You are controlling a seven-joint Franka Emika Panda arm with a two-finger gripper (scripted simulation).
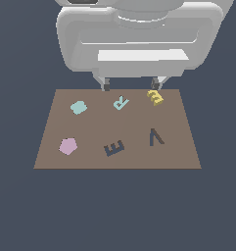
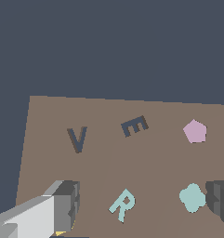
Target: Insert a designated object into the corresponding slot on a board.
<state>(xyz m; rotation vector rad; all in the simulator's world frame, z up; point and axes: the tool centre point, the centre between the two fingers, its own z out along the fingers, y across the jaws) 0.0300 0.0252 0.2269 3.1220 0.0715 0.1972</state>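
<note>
While the end effector hangs with jaws spread wide, gripping nothing, we see the yellow E block on the board, just beyond the V recess; E slot holds nothing.

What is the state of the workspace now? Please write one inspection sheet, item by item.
Surface: flat brown board on a plain dark blue-grey ground.
Job's things: yellow E block lies near the board's far edge, at the exterior view's right, not inserted; dark E-shaped slot is empty, near the front edge.
Clutter: light-blue R letter, teal rounded shape, pink pentagon and an empty dark V-shaped recess.
Grippers: gripper has its fingers wide apart above the far edge, one fingertip next to the E block; it holds nothing.
Cables: nothing seen.
Surroundings: nothing seen beyond the ground.
</note>
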